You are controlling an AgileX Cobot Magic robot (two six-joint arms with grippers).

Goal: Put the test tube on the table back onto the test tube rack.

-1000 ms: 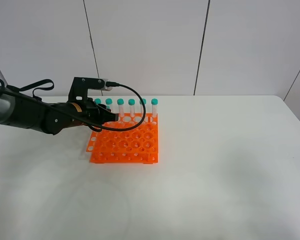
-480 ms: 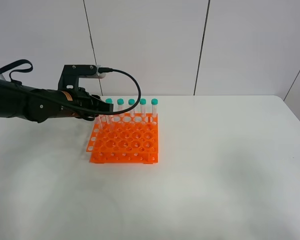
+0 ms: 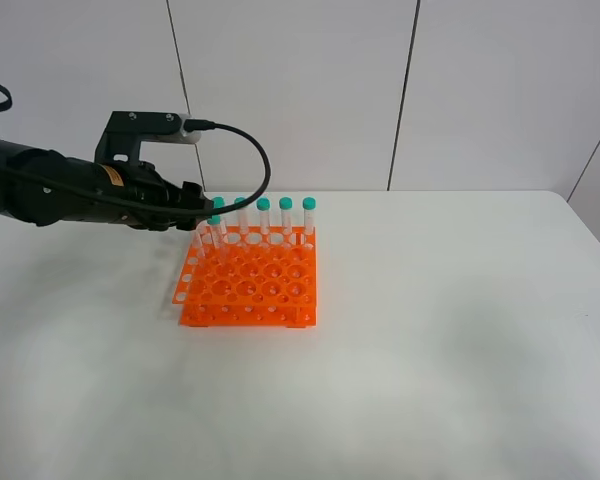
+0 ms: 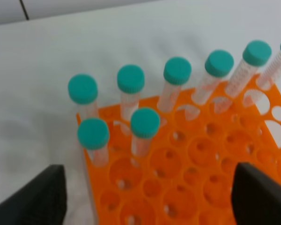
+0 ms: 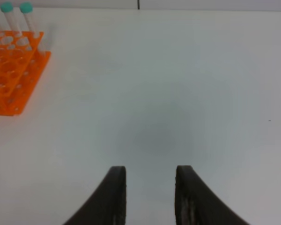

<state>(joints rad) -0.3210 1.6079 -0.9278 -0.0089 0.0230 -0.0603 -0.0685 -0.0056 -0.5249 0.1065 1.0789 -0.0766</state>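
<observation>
The orange test tube rack (image 3: 248, 287) stands on the white table (image 3: 440, 340). Several teal-capped test tubes (image 3: 286, 217) stand upright along its far row. Two more (image 4: 145, 133) stand in the second row at the left end. No tube lies on the table in any view, and I cannot tell the tubes apart. My left gripper (image 3: 200, 210) hovers just above and left of the rack's far left corner, open and empty, its fingers (image 4: 37, 199) wide apart above the rack (image 4: 187, 187). My right gripper (image 5: 150, 187) is open and empty low above bare table.
The rack (image 5: 11, 79) with three tube caps shows far off in the right wrist view. A black cable (image 3: 250, 165) loops from the left wrist camera above the rack's far side. White wall panels stand behind the table.
My left gripper has drawn back to the left and risen away from the rack's second row, leaving the tubes standing. The right arm has not moved.
</observation>
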